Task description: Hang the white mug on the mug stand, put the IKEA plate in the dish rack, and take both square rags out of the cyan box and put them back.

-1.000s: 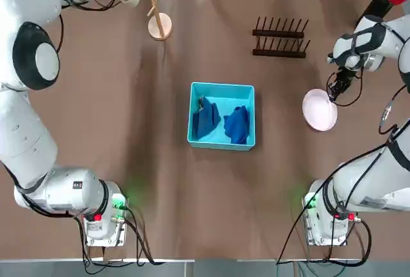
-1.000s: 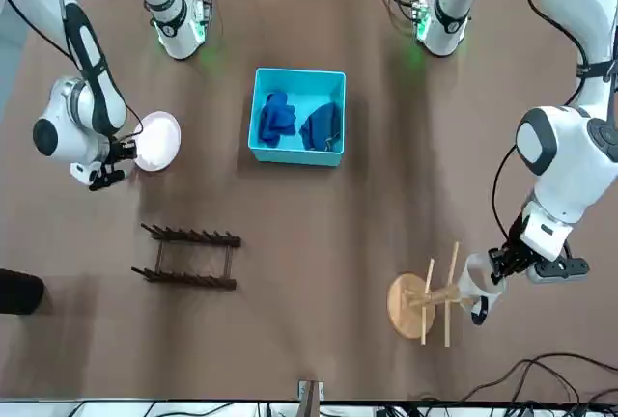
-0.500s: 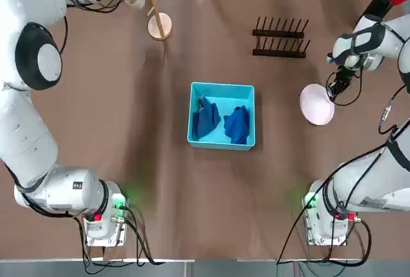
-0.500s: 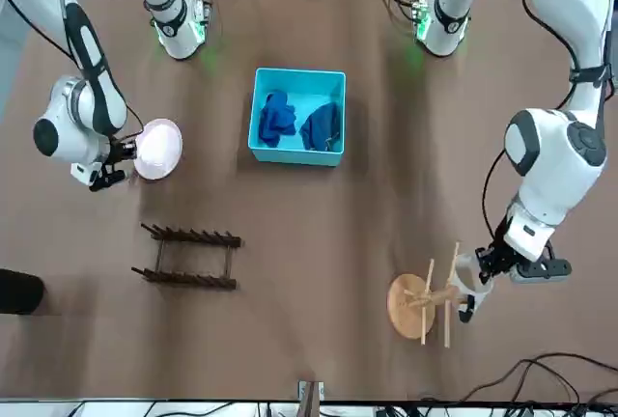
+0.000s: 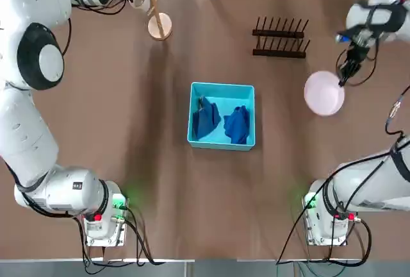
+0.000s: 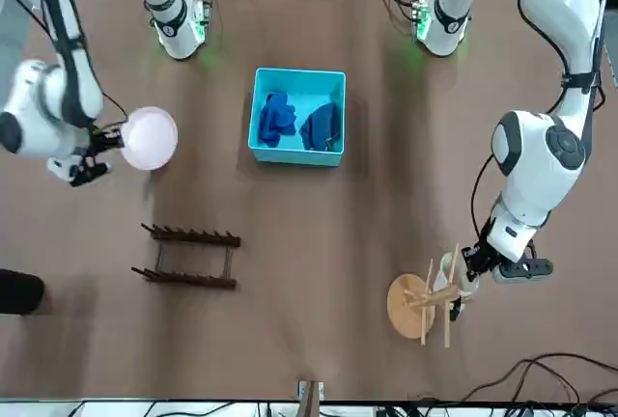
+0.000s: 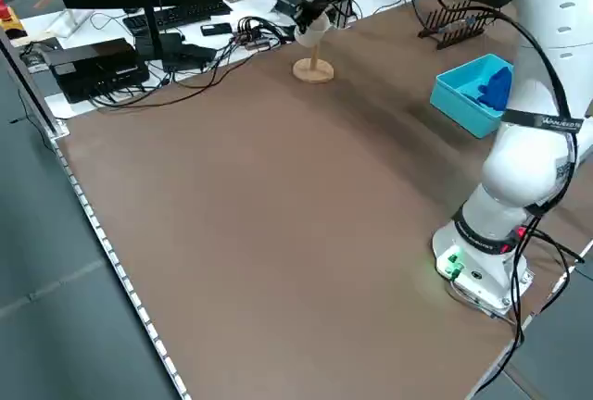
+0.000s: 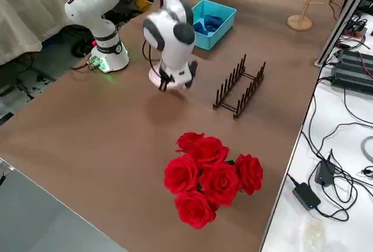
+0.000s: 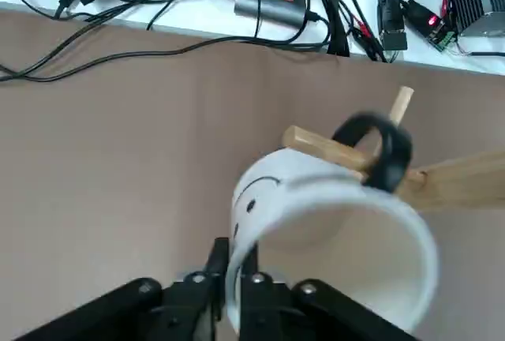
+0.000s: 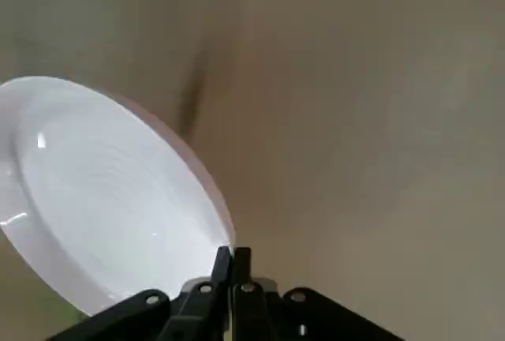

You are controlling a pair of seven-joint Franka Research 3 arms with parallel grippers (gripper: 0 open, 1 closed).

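Mug on the peg, plate in the air

So the left gripper (image 9: 230,266) has its fingers either side of the mug (image 9: 331,234) wall, and the handle (image 9: 379,148) loops round a peg of the stand (image 6: 411,306). Right gripper (image 10: 233,258) is pinching the plate (image 10: 110,191) by its rim, beside the rack (image 5: 280,43). Both rags (image 5: 206,118) (image 5: 237,125) sit in the box (image 5: 221,91) on the bench (image 5: 192,206).

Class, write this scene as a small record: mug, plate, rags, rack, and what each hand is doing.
mug: handle around a peg of the wooden stand
left hand: at the mug's rim
plate: off the rack
right hand: gripping the plate's edge
rags: two, blue, inside the cyan box
rack: no plate in it
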